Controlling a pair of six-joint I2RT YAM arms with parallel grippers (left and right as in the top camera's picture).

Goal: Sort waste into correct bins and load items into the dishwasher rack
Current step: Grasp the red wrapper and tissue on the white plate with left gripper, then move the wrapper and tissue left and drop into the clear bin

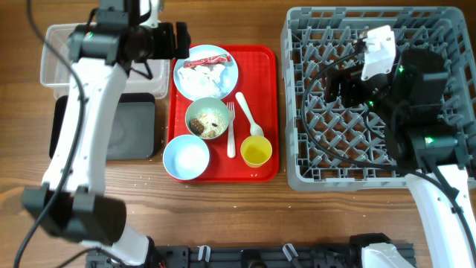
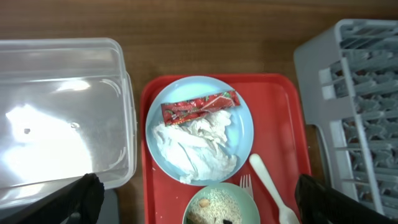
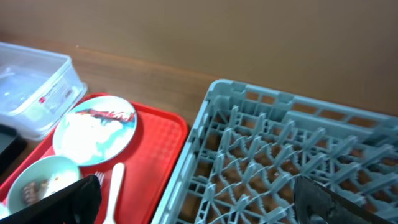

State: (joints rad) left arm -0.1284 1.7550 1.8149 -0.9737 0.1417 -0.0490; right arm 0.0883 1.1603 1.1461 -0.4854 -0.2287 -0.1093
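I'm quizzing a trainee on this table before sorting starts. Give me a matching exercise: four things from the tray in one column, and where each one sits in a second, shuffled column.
Things
1. red wrapper
2. food scraps
3. yellow cup
4. white spoon

Places
A. lying flat on the red tray, just right of the fork
B. inside the greenish bowl
C. on the light blue plate, next to the napkin
D. standing upright on the tray, right of the light blue bowl

Pairs: 1-C, 2-B, 3-D, 4-A
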